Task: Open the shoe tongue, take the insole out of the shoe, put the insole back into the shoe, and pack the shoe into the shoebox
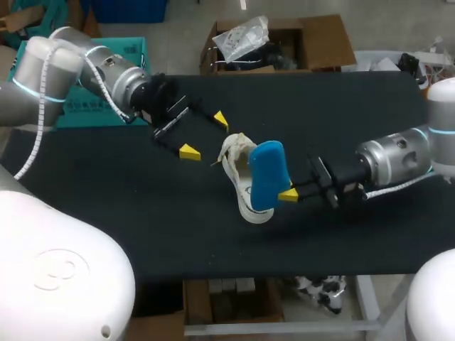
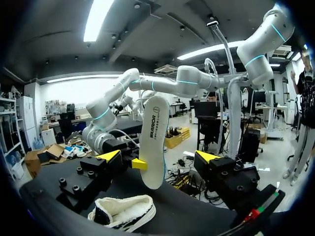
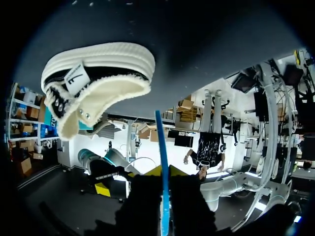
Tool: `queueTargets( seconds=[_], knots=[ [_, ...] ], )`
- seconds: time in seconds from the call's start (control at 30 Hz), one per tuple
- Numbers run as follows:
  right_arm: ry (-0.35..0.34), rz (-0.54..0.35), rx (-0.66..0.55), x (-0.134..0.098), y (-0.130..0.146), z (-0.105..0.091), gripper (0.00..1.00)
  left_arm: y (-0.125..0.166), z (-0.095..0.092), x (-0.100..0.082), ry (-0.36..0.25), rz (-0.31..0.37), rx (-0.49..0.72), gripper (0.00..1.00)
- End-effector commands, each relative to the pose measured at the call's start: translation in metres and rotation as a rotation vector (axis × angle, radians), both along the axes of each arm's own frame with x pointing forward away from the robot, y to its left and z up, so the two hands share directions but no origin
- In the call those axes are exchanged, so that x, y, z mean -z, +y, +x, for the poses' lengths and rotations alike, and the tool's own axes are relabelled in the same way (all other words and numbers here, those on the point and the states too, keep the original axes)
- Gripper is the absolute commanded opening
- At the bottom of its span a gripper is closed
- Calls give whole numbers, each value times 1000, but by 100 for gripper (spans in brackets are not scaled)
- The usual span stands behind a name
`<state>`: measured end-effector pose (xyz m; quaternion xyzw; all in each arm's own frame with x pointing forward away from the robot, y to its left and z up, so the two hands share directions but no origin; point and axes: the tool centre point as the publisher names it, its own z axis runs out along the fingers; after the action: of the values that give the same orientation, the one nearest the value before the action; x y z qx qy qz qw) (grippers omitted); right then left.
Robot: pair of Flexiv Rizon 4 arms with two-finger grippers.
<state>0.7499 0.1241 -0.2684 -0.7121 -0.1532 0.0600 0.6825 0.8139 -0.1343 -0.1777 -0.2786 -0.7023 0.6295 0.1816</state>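
The blue insole [image 1: 267, 170] is held out of the shoe, clamped near its lower end between the yellow-tipped fingers of the right gripper [image 1: 286, 192], whose arm is brought in from the right side of the black table [image 1: 128, 234]. In the right wrist view the insole is seen edge-on as a thin blue line, pressed from both sides by the two fingers and pointed straight ahead of them. The cream shoe [image 1: 232, 158] is laid on the table near the middle, just beside and partly under the raised insole. From the left wrist view the insole is seen standing upright, its white top face turned toward that camera and its lower end hanging clear of the shoe's frayed opening. The left gripper [image 1: 205, 135] is placed just beside the shoe on its left; nothing is held in it and its fingers are spread wide.
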Motion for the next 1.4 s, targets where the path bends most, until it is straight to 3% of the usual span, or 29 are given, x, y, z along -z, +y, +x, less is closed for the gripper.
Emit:
queueTargets(
  seconds=[0.03,0.23,0.3,0.37,0.4,0.43,0.5,0.77,1.17,1.4],
  knots=[
    [2,3,-5,1,-1,2,0,-2,5,-4,3,26,117,100],
    [2,3,-5,1,-1,2,0,-2,5,-4,3,26,117,100],
    [-68,13,-34,-6,0,2,0,-7,20,1,-38,68,197,100],
    [-98,-9,-47,-12,2,-2,0,-6,27,4,-90,79,269,100],
    [-107,-10,-48,-14,3,-4,0,-5,29,4,-81,94,278,100],
    [-117,-11,-55,-17,3,-9,0,-4,33,4,-120,103,324,100],
    [-149,-17,-59,-22,5,-16,0,-3,37,3,-140,138,323,100],
    [-143,8,-143,-28,12,-32,0,0,42,8,-214,146,420,100],
    [-217,56,-273,-31,15,-35,0,6,42,14,-220,127,443,100],
    [-217,56,-273,-31,15,-35,0,6,42,14,-220,127,443,100]
  ],
)
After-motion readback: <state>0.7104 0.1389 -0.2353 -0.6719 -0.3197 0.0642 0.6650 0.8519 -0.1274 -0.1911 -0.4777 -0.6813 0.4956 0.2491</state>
